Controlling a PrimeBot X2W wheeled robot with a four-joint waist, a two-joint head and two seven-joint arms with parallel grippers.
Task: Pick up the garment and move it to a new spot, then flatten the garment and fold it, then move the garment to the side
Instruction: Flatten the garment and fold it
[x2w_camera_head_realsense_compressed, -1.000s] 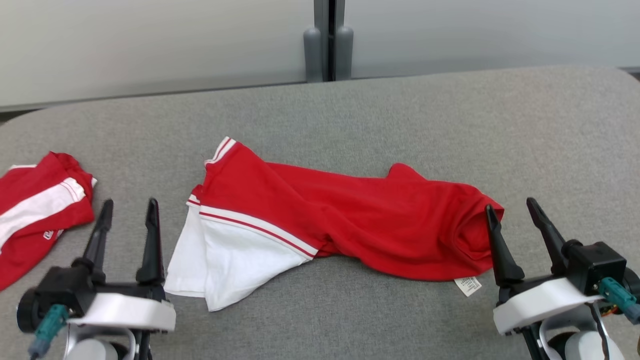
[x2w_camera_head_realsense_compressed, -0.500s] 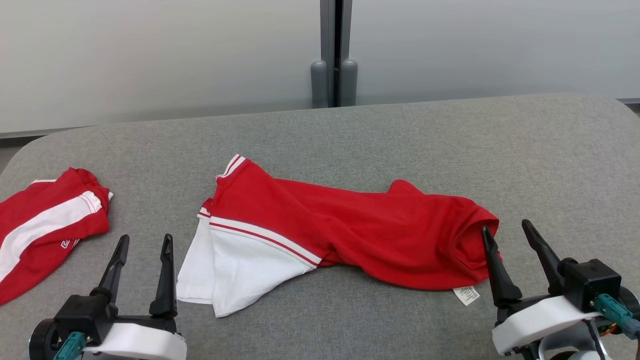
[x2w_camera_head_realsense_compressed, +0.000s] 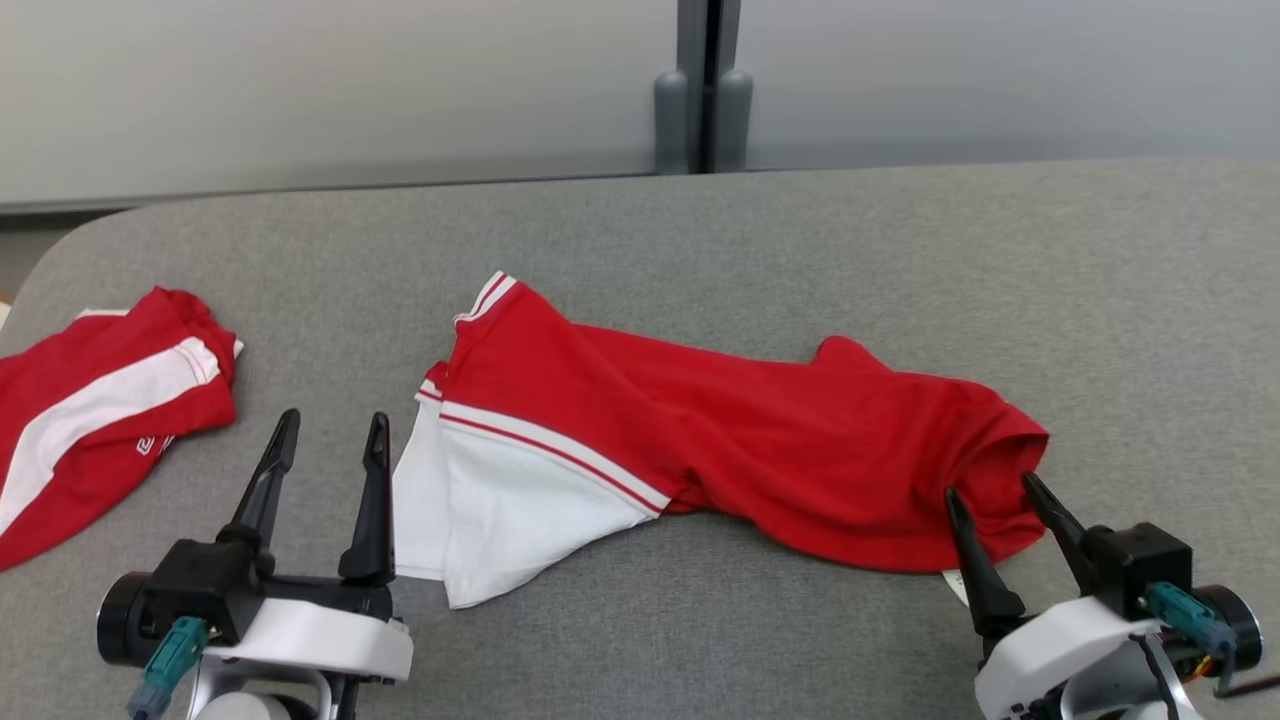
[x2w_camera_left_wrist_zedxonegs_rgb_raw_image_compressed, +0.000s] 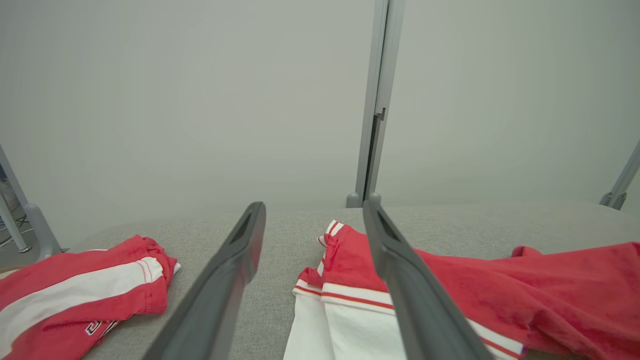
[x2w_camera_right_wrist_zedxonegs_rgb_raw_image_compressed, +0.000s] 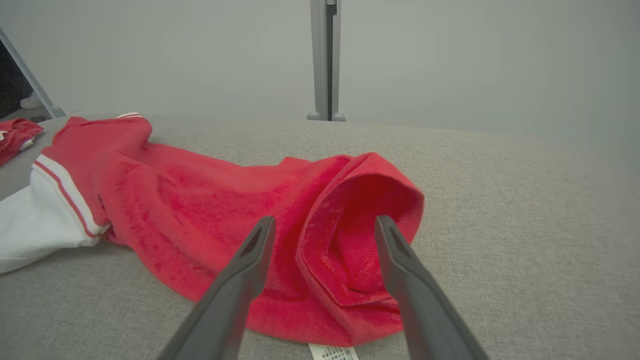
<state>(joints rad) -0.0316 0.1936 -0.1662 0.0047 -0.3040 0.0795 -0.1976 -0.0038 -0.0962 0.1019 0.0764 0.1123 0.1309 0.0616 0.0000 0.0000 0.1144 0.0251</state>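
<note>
Red garment (x2w_camera_head_realsense_compressed: 760, 450) with white striped end is laid crumpled lengthwise across grey table (x2w_camera_head_realsense_compressed: 900, 250), right of centre.

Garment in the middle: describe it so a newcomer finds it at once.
On the grey fabric-covered table, look to the middle. A long crumpled red garment lies there left to right, with a white panel at its left end. The other red-and-white garment, at the table's left edge, is smaller and folded.
</note>
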